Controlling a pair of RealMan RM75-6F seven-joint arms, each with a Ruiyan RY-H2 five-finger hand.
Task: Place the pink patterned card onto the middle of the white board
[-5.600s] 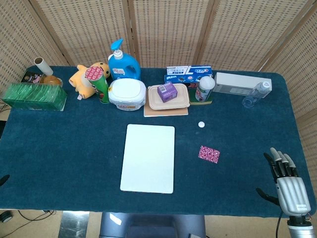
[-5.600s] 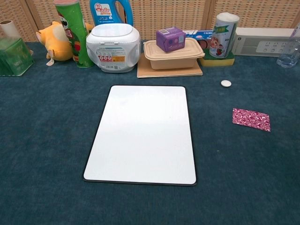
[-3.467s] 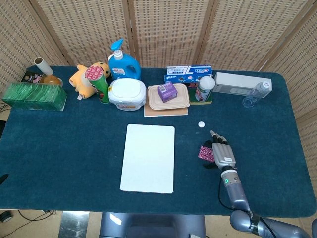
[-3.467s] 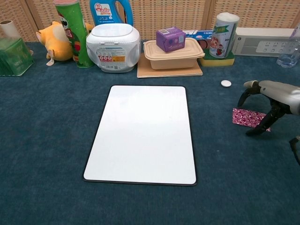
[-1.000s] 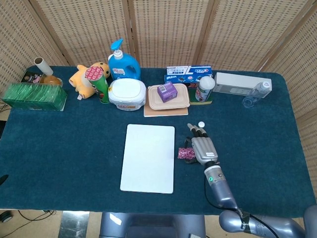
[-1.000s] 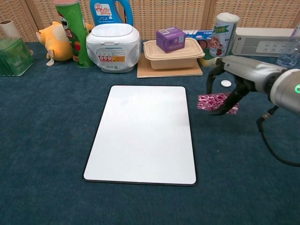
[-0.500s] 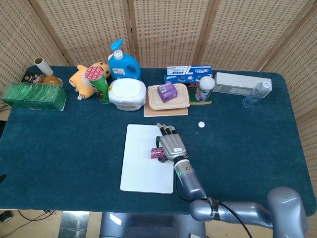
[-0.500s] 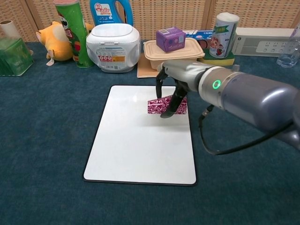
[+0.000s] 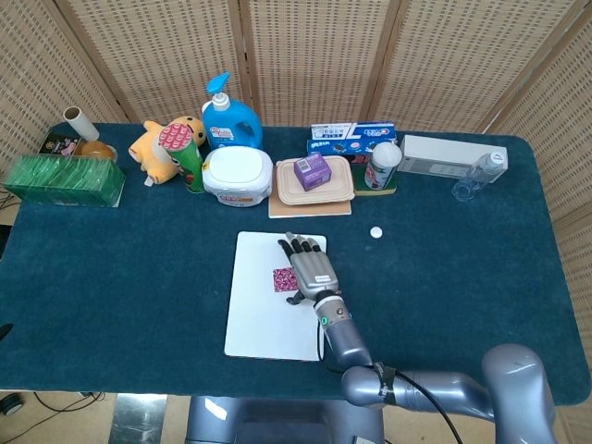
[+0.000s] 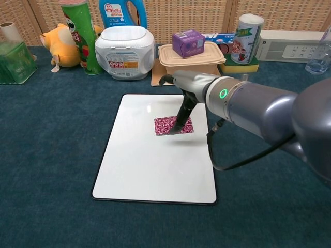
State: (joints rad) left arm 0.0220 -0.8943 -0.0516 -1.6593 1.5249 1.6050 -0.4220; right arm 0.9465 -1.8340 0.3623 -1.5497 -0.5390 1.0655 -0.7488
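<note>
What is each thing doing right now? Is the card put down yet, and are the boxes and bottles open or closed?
Pink patterned card: lying on the board, fingertips off it.
White board: flat on the table.
Right hand: fingers spread, clear of the card.
Beige lunch box: lid on.
Purple box: closed, atop the lunch box.
Detergent bottle: upright.

Pink patterned card lies flat on white board, near the middle, toward its far half. Right hand over board's right side, fingertips clear of the card. Board sits mid-table. Tub and lidded container behind it; small cap to its right.
</note>
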